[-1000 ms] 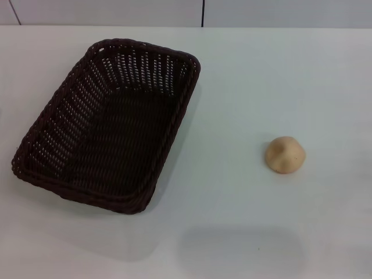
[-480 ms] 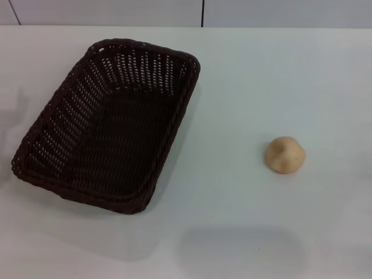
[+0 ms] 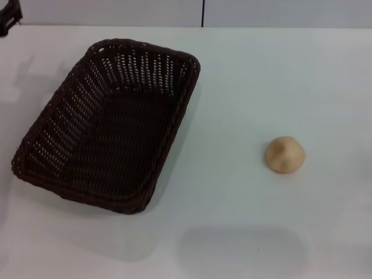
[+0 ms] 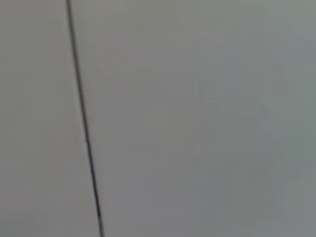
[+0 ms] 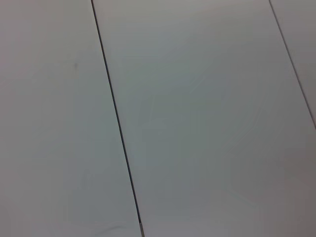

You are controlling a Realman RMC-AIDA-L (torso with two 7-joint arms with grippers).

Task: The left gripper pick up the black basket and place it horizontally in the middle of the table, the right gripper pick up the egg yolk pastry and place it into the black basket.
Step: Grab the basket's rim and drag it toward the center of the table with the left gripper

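Observation:
The black basket [image 3: 107, 125] lies empty on the left half of the white table [image 3: 244, 87], set at a slant with its long side running front to back. The egg yolk pastry [image 3: 285, 154] sits alone on the table at the right, well apart from the basket. A small black part of my left gripper [image 3: 9, 17] shows at the far left corner, above and behind the basket, touching nothing. My right gripper is out of view. Both wrist views show only pale panels with dark seams.
A pale wall with a dark vertical seam [image 3: 203, 13] runs behind the table's far edge. A soft shadow [image 3: 238, 250] lies on the table near the front edge.
A black part of my left gripper has come into the head view at the far left corner, and its shadow has shifted on the table. The basket and the pastry have not moved.

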